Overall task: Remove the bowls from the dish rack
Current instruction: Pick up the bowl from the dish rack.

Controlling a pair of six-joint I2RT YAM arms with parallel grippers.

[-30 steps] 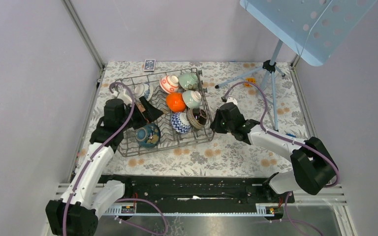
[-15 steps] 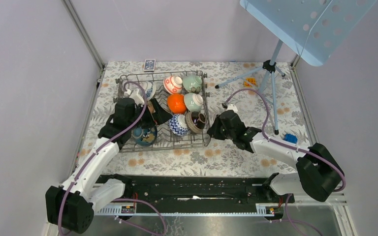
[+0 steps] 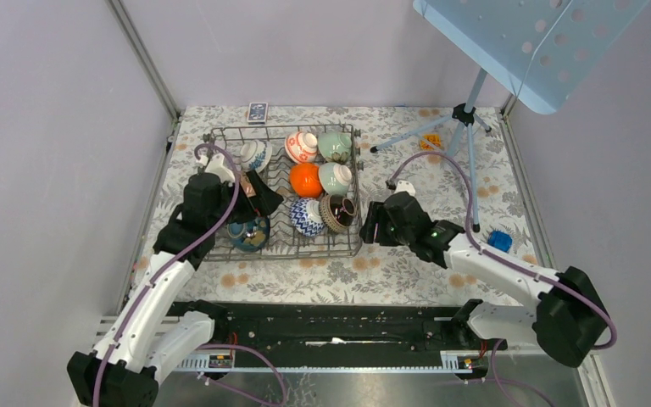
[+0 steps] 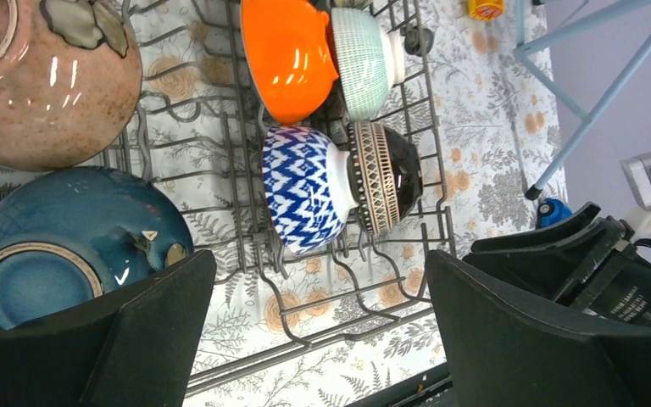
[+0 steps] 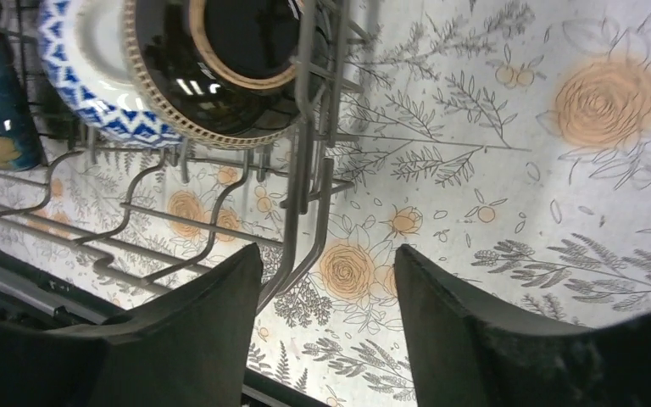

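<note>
The dish rack sits on the far left part of the flowery table. Its left side is near the table's left edge. Its far side is near the back edge, where a small dark card lies. A strip of table shows in front of the rack. A wider part shows to its right, out to a tripod and a small blue thing.

Bowls stand in the rack. At the back are a white and blue bowl, a red and white bowl and a green bowl. In the middle, an orange bowl touches a second green bowl. Nearer the front, a blue zigzag bowl touches a dark brown bowl, close to the rack's right rim. A dark teal bowl lies front left, beside a pink speckled bowl.

The left gripper hangs over the rack's left half, just above the teal bowl. Its fingers are spread very wide and hold nothing.

The right gripper is at the rack's front right corner. Its fingers are partly apart. The corner wire of the rack runs into the gap, close to one finger. Whether it touches cannot be told. It holds no bowl.
</note>
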